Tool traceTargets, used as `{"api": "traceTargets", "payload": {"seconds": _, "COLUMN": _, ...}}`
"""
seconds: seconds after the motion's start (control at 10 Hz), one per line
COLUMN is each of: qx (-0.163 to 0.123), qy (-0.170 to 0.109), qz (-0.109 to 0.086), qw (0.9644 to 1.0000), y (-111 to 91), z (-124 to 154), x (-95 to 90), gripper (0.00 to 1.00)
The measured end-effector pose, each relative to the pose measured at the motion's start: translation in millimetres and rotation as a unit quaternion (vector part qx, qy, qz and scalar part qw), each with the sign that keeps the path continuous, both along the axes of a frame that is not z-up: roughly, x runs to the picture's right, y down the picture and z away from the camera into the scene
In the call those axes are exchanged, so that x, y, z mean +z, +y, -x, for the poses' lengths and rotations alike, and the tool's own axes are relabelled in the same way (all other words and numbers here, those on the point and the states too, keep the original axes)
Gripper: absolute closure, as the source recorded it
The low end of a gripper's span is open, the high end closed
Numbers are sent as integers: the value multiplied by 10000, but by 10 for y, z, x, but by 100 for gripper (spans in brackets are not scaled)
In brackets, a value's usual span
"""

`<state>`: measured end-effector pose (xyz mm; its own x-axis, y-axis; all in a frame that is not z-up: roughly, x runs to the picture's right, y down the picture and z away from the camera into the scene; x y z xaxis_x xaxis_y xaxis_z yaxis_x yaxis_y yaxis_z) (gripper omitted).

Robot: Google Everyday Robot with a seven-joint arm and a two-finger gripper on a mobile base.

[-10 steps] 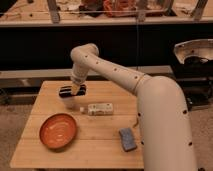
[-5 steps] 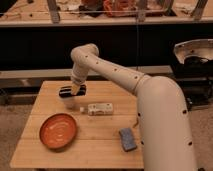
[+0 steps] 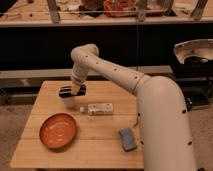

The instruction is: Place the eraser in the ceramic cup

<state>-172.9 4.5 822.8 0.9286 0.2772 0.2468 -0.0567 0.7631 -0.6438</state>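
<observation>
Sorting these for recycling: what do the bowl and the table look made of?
The bowl looks like glazed ceramic or plastic: orange-red with a faint sheen. The table looks like pale wood, with plank lines showing. The gripper sits over the table's back left.

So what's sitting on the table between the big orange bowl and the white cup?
Nothing: the camera view shows only bare wooden table between the orange bowl and the white cup. The gripper is over bare table.
</observation>
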Motion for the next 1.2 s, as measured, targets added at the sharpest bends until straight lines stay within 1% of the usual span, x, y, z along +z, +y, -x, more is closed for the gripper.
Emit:
{"api": "traceTargets", "payload": {"seconds": 0.2, "qx": 12, "qy": 3, "qz": 7, "qw": 10000, "y": -1, "z": -2, "x": 2, "gripper": 66}}
{"api": "traceTargets", "payload": {"seconds": 0.3, "qx": 12, "qy": 4, "qz": 16, "qw": 10000, "y": 4, "z": 0, "x": 7, "gripper": 66}}
{"api": "traceTargets", "payload": {"seconds": 0.5, "qx": 19, "qy": 4, "qz": 19, "qw": 10000, "y": 3, "z": 8, "x": 8, "gripper": 71}}
{"api": "traceTargets", "payload": {"seconds": 0.6, "qx": 25, "qy": 9, "qz": 24, "qw": 10000, "y": 3, "z": 5, "x": 12, "gripper": 67}}
{"api": "traceTargets", "payload": {"seconds": 0.7, "qx": 28, "qy": 16, "qz": 27, "qw": 10000, "y": 5, "z": 3, "x": 15, "gripper": 65}}
{"api": "traceTargets", "payload": {"seconds": 0.8, "qx": 32, "qy": 20, "qz": 27, "qw": 10000, "y": 4, "z": 3, "x": 14, "gripper": 66}}
{"api": "traceTargets", "payload": {"seconds": 1.2, "qx": 50, "qy": 18, "qz": 40, "qw": 10000, "y": 6, "z": 13, "x": 22, "gripper": 67}}
